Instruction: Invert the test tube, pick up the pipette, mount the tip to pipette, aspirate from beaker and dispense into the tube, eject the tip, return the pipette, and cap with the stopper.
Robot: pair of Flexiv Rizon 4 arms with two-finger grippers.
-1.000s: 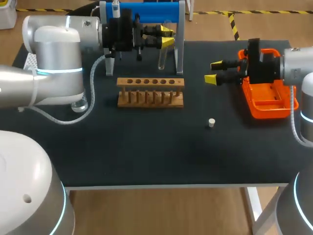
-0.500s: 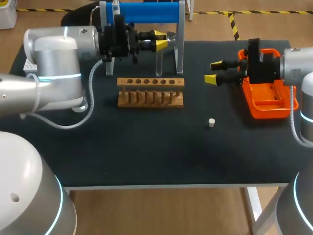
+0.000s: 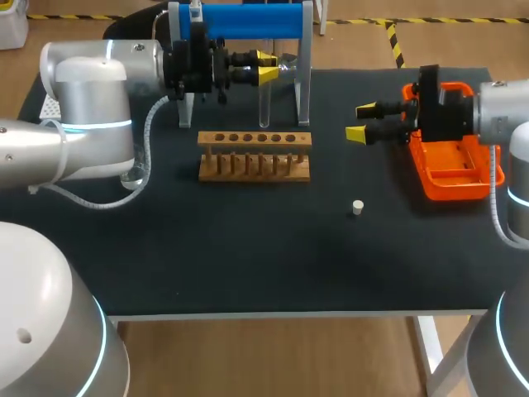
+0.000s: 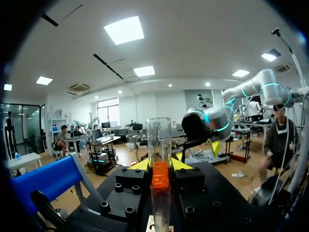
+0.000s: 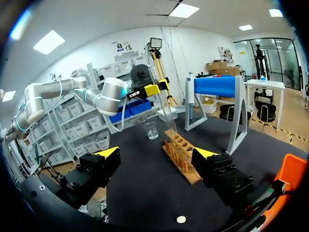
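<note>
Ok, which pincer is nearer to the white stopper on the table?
Right. The right pincer hangs open a little way behind the stopper. The left pincer is farther off, back at the blue stand, shut on the test tube.

The desk (image 3: 248,265) has a matt black top that looks like cloth and shows no shine. The rack (image 3: 254,157) is bare light-brown wood with a dull finish. The tube (image 3: 264,103) is clear and smooth; glass or plastic, I cannot tell. The beaker (image 5: 151,130) is clear too. The tray (image 3: 455,178) is orange plastic, slightly glossy. The stand (image 3: 248,21) has a smooth blue bar on grey legs. The stopper (image 3: 358,208) is pale and matt. The left arm (image 3: 91,91) and right arm (image 3: 504,116) have smooth silver-grey shells with a soft sheen. The left claw (image 3: 269,68) and right claw (image 3: 361,121) are matt black with yellow, plastic-looking tips.
</note>
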